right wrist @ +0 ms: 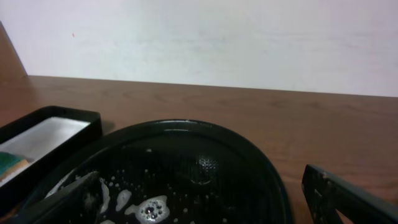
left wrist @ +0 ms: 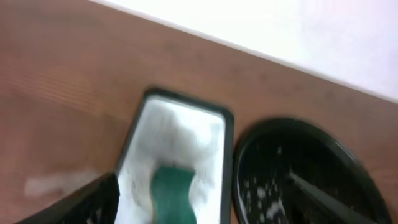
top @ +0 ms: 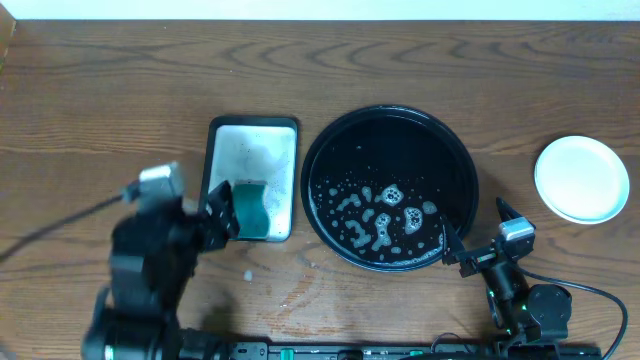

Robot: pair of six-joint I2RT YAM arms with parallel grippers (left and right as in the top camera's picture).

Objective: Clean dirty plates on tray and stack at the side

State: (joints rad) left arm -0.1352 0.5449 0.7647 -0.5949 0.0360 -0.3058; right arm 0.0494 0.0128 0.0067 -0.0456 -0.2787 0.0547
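L jaws apart by sponge; R jaws apart at tray rim; plate well apart, far R.

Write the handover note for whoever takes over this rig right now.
Left end effector: open, empty, beside the green sponge, which lies in the rectangular metal tray.
Right end effector: open, empty, at the near-right rim of the black tray.
Black tray: no plates on it, only suds.
Pale plate: on the table to the right. Any plates beneath it cannot be seen from above.
Done: tray emptied, sponge set down.
Left: confirm the stack's count; probably nothing else.
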